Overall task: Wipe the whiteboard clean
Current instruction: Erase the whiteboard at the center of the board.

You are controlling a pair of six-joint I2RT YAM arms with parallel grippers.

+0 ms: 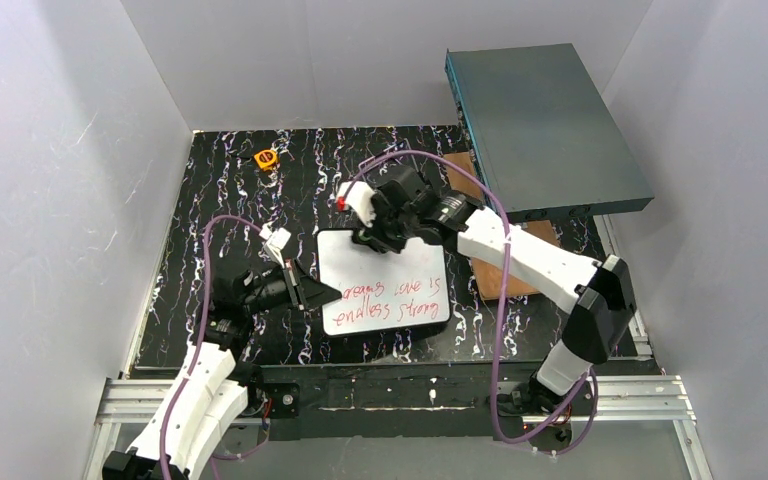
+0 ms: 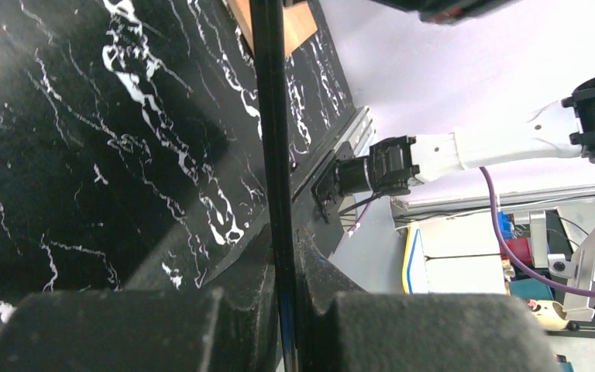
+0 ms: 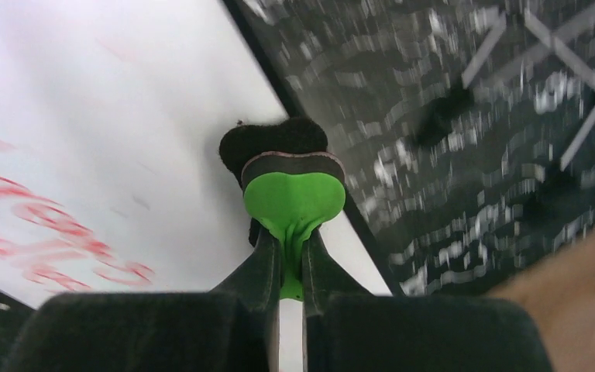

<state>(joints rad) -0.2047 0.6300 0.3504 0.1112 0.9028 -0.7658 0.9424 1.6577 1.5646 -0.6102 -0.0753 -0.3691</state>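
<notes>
The whiteboard (image 1: 385, 283) is held up above the black marbled table, with red handwriting on its lower half and a blank upper half. My left gripper (image 1: 322, 293) is shut on the board's left edge; in the left wrist view the thin black frame (image 2: 273, 139) runs edge-on between my fingers. My right gripper (image 1: 378, 240) is shut on a green eraser (image 3: 293, 198) with a black felt pad, pressed on the board's upper part near its black edge. The board (image 3: 116, 101) and red writing (image 3: 54, 240) show in the right wrist view.
A large grey-teal metal box (image 1: 540, 130) stands at the back right over a brown wooden board (image 1: 490, 270). A small orange object (image 1: 266, 158) lies at the back left. White walls enclose the table.
</notes>
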